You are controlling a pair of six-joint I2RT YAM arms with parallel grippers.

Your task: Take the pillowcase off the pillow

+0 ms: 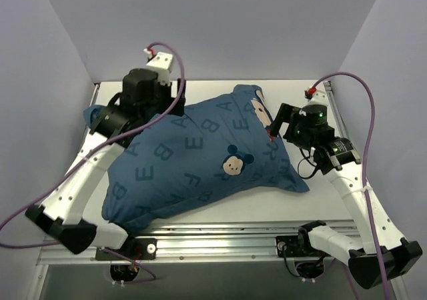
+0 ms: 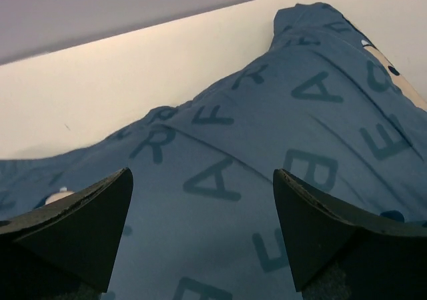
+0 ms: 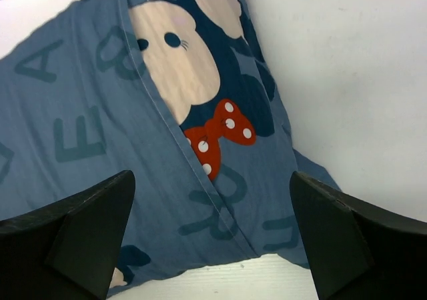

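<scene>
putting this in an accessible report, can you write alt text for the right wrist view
A dark-blue pillowcase printed with letters and a cartoon mouse face with a red spotted bow fills most of the view, lying on a white table. The right gripper shows its fingers wide apart at the bottom corners, holding nothing.

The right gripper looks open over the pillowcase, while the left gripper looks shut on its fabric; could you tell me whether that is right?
Not quite: the left gripper is open too, spread wide over the pillowcase with no fabric pinched, as the left wrist view shows. The right gripper is indeed open over the pillowcase.
</scene>
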